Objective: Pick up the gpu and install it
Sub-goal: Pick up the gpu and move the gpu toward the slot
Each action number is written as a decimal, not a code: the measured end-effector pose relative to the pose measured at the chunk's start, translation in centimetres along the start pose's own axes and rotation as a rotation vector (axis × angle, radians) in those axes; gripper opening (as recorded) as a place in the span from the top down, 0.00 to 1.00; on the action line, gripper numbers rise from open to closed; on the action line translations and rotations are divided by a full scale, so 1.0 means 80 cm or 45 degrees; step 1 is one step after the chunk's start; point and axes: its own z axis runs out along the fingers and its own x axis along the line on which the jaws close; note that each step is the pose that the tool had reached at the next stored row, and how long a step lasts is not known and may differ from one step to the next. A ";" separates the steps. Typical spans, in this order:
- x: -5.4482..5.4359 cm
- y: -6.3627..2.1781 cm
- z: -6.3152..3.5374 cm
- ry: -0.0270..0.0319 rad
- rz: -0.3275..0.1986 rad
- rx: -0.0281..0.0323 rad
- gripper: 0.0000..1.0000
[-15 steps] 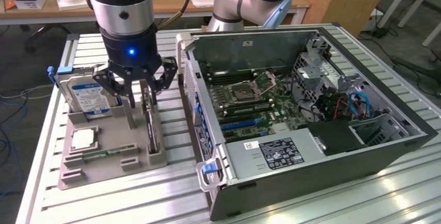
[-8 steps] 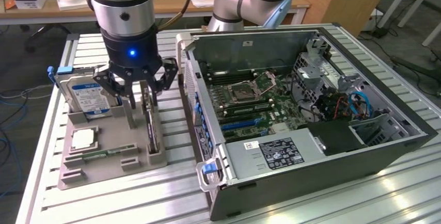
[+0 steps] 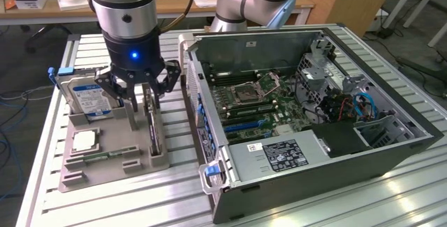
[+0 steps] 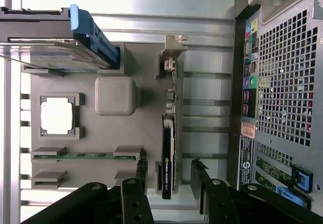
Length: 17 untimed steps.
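A lab room with wooden furniture lies behind; in front is a ribbed metal desk (image 3: pixel 104 206) that carries a grey tray (image 3: pixel 84 174) and, to the exterior view's right, an open computer case (image 3: pixel 335 174) lying on its side.

The step in hand is the pick-up. The gpu (image 3: pixel 152 117) stands on its edge in a slot of the tray, untouched, with the hard drive (image 3: pixel 87 99) upright in the neighbouring slot and a processor chip (image 3: pixel 84 140) lying flat and a memory stick (image 3: pixel 98 157) standing on its long edge nearer the tray's front.

My pincer (image 3: pixel 143 93) hovers low over the card, spread part of the way and holding nothing. From my wrist I see the card edge-on, one finger to either side of it and neither pad touching.

As I judge it, a sound hold calls for me to sit lower, so the pads meet both faces squarely, then squeeze gently: the card is thin and the fan side is uneven. Lifting should go straight up out of the slot, or the card may jam or drag the tray. The board (image 3: pixel 258 99) in the case awaits it.
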 end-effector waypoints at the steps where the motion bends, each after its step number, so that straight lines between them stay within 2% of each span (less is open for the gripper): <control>1: 0.000 0.000 0.000 0.0000 0.000 0.0001 0.53; 10: -0.001 -0.002 0.001 0.0001 0.000 0.0005 0.53; 17: -0.002 -0.003 0.007 0.0001 0.000 0.0004 0.53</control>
